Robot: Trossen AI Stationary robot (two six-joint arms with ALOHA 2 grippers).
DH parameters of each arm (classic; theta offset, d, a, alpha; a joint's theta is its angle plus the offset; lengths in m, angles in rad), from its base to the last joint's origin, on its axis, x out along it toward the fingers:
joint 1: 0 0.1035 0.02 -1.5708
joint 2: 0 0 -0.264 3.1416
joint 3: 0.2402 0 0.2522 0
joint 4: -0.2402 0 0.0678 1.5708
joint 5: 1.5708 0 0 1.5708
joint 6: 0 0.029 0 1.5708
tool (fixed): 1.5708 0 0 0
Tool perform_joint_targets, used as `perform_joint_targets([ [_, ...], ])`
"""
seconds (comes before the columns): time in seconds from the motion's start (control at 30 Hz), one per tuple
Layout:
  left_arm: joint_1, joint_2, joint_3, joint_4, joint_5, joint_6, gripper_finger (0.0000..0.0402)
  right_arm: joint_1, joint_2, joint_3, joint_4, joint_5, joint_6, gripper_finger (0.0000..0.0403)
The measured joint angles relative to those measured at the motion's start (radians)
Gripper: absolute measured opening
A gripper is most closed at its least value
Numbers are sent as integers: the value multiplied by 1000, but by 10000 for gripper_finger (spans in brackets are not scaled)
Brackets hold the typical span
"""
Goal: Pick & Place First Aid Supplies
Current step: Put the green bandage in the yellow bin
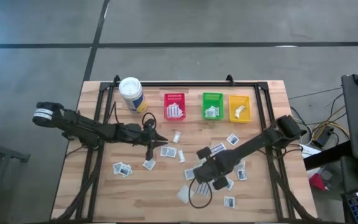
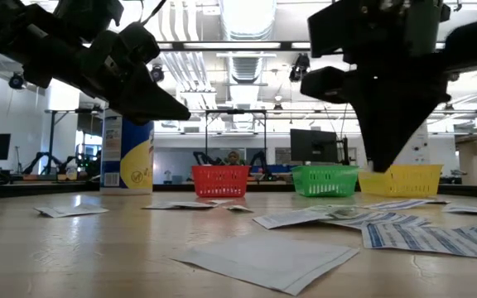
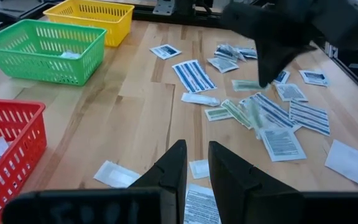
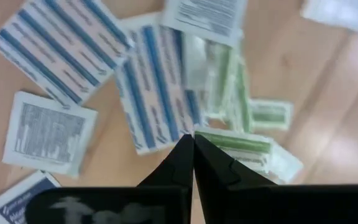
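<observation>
Right end effector (image 4: 193, 140) noted closest to its wrist lens, pressed together, tips down over the thickest scatter on the right half of the worktop (image 1: 104, 193). Tips meeting at the edge of a green-printed packet (image 4: 241, 146); cannot tell whether a corner of it is pinched. Just beside it, overlapping: blue-striped packet (image 4: 157, 93) and a text-printed square packet (image 4: 48, 134).

Left end effector (image 3: 197, 163) hanging over the left-centre of the worktop, slightly spread, nothing between the fingers.

First aid packets (image 1: 122, 168) spread loose across the front and middle of the worktop, many overlapping near the right arm, a few lying singly near the left.

Handling, judged: very light, thin, flexible paper, lying flat with little edge to get under. Likely to slide or drag a neighbour along where overlapped. Best taken at a free edge or a raised corner, preferably on a packet lying apart; firm pinch tolerable, contents not obviously fragile.

Containers, in a row at the back:
- red bin (image 1: 174, 95): several white packets inside.
- green bin (image 1: 212, 95): at least one packet.
- yellow bin (image 1: 239, 97): one pale item, kind not legible.

White canister with yellow label (image 1: 130, 93) standing upright left of the red bin.
</observation>
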Motion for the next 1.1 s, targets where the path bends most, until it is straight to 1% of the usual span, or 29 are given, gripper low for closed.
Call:
perform_joint_targets([
  [0.2, 0, 0, 0, -2, 3, 1, 64, -33, -76, -30, -25, 7, 43, 8],
  [0.43, 0, 0, 0, -16, 3, 10, 64, -93, -160, -48, -39, 102, 43, 8],
  [0.57, 0, 0, 0, -19, 3, 26, 64, -135, -207, -74, -37, 113, 55, 8],
  [0.8, 0, 0, 0, -28, 1, 29, 64, -216, -293, -149, -34, 184, 112, 8],
  [1.1, 0, 0, 0, -34, -2, 27, 64, -359, -423, -271, 28, 219, 238, 8],
])
